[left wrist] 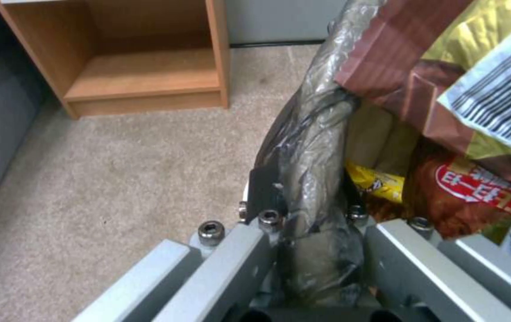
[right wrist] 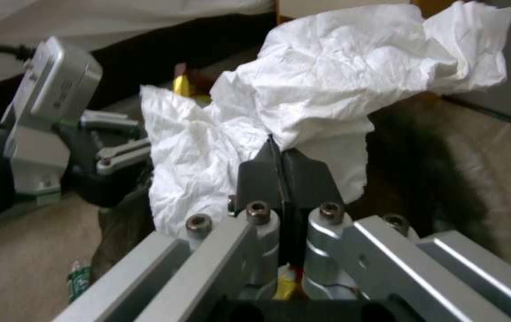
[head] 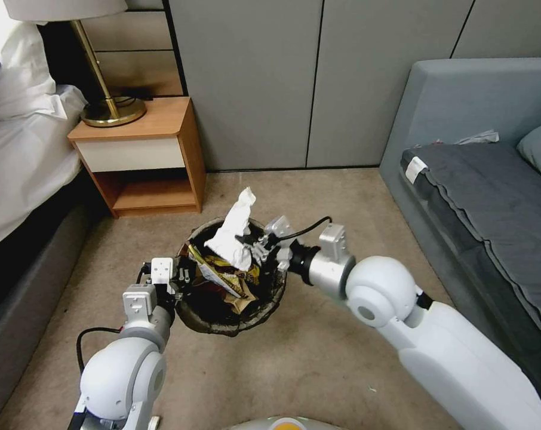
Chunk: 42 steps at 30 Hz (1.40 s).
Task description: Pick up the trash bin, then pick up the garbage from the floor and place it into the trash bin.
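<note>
The right gripper has its jaws pinched shut on a crumpled white tissue, holding it over the trash bin near the rim's one o'clock side. In the right wrist view the black pads meet on only a low fold of the tissue — most of the sheet billows up and out beyond them, some of it past the rim line. That is the main risk: released here, the light paper could drape over the edge or drift to the floor at the bin's twelve o'clock instead of dropping in. The bin is also well filled — snack wrappers stand high inside — so the tissue may perch on top and slide off.

The left gripper clamps the bin's rim at about nine o'clock; in the left wrist view its jaws close on the bag-covered rim, one inside, one outside. The bag film looks slick and bunched, so the bin could slip or tilt in that single-sided hold, spilling the wrappers. Whether the bin is lifted clear of the floor is hard to judge from above; it seems to hang tilted toward the robot.
</note>
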Motion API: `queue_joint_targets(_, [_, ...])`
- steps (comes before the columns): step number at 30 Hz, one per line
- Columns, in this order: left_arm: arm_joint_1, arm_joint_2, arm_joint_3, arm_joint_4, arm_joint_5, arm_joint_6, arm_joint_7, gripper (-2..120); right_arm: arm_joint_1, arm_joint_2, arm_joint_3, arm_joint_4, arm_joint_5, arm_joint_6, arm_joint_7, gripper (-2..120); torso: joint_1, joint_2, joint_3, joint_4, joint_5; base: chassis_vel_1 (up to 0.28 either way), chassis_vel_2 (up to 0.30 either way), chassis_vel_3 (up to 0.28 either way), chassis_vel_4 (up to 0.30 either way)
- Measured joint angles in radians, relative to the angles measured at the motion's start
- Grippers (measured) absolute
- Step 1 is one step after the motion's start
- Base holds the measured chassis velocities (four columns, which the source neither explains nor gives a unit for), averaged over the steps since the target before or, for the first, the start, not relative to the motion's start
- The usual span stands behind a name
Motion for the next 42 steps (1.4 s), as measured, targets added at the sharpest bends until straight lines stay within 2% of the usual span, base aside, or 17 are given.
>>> queue_joint_targets(12, [-0.004,-0.001,0.0,0.007,-0.002,-0.001,0.0,0,-0.014,0.0,-0.037,-0.013,-0.013,-0.004,0.017,2,0.0,0.0,0.0,-0.0001,0.0,0.0,0.0,0.0,0.0])
queue_joint_targets(13, [-0.004,-0.001,0.0,0.008,-0.002,-0.001,0.0,0,-0.015,0.0,-0.037,-0.015,-0.014,-0.003,0.018,8,0.0,0.0,0.0,0.0,0.0,0.0,0.0,0.0,0.0])
queue_joint_targets(15, [-0.005,-0.001,0.0,0.01,-0.002,-0.002,0.0,0,-0.015,0.0,-0.037,-0.017,-0.016,0.0,0.02,12,0.0,0.0,0.0,0.0,0.0,0.0,0.0,0.0,0.0])
queue_joint_targets(17, [-0.005,-0.001,0.001,0.01,-0.003,-0.002,0.0,0,-0.015,0.001,-0.033,-0.021,-0.02,0.004,0.023,23,0.0,0.0,0.0,0.0,0.0,0.0,0.0,0.0,0.0])
queue_joint_targets(19, [-0.005,-0.001,0.002,0.01,-0.004,-0.002,0.0,0,-0.015,0.001,-0.031,-0.022,-0.021,0.004,0.024,25,0.0,0.0,0.0,0.0,0.0,0.0,0.0,0.0,0.0])
queue_joint_targets(21, [-0.004,-0.002,0.003,0.01,-0.006,-0.002,0.0,0,-0.013,0.001,-0.024,-0.025,-0.026,0.007,0.026,37,0.0,0.0,0.0,0.0,0.0,0.0,0.0,0.0,0.0])
queue_joint_targets(22, [-0.004,-0.002,0.003,0.01,-0.006,-0.002,0.0,0,-0.013,0.001,-0.024,-0.025,-0.026,0.007,0.026,37,0.0,0.0,0.0,0.0,0.0,0.0,0.0,0.0,0.0])
queue_joint_targets(25, [-0.004,0.0,0.002,0.009,-0.007,-0.002,0.0,0,-0.013,0.002,-0.016,-0.027,-0.027,0.009,0.029,52,0.0,0.0,0.0,0.0,0.0,0.0,0.0,0.0,0.0])
queue_joint_targets(26, [-0.004,0.0,0.002,0.009,-0.007,-0.002,0.0,0,-0.013,0.002,-0.016,-0.027,-0.027,0.009,0.029,52,0.0,0.0,0.0,0.0,0.0,0.0,0.0,0.0,0.0])
queue_joint_targets(28, [-0.003,0.001,0.002,0.009,-0.007,-0.002,0.0,0,-0.017,0.003,-0.016,-0.027,-0.028,0.009,0.032,62,0.0,0.0,0.0,0.0,0.0,0.0,0.0,0.0,0.0])
queue_joint_targets(30, [-0.003,0.001,0.003,0.008,-0.007,-0.002,0.0,0,-0.019,0.004,-0.016,-0.028,-0.029,0.009,0.034,65,0.0,0.0,0.0,0.0,0.0,0.0,0.0,0.0,0.0])
queue_joint_targets(32, [-0.003,0.002,0.004,0.007,-0.008,-0.002,0.0,0,-0.021,0.009,-0.018,-0.029,-0.032,0.009,0.037,78,0.0,0.0,0.0,0.0,0.0,0.0,0.0,0.0,0.0])
queue_joint_targets(34, [-0.003,0.003,0.004,0.007,-0.008,-0.002,0.0,0,-0.021,0.009,-0.018,-0.029,-0.033,0.009,0.037,80,0.0,0.0,0.0,0.0,0.0,0.0,0.0,0.0,0.0])
queue_joint_targets(36, [-0.003,0.006,0.005,0.006,-0.008,-0.001,0.0,0,-0.02,0.01,-0.016,-0.024,-0.033,0.009,0.038,92,0.0,0.0,0.0,0.0,0.0,0.0,0.0,0.0,0.0])
queue_joint_targets(37, [-0.003,0.006,0.005,0.006,-0.008,-0.001,0.0,0,-0.02,0.01,-0.016,-0.024,-0.033,0.009,0.038,92,0.0,0.0,0.0,0.0,0.0,0.0,0.0,0.0,0.0])
queue_joint_targets(39, [-0.004,0.008,0.005,0.005,-0.008,-0.001,0.0,0,-0.019,0.005,-0.011,-0.02,-0.034,0.009,0.039,99,0.0,0.0,0.0,0.0,0.0,0.0,0.0,0.0,0.0])
queue_joint_targets(42, [-0.005,0.008,0.006,0.004,-0.008,0.0,0.0,0,-0.031,-0.004,0.005,-0.012,-0.04,0.009,0.039,100,0.0,0.0,0.0,0.0,0.0,0.0,0.0,0.0,0.0])
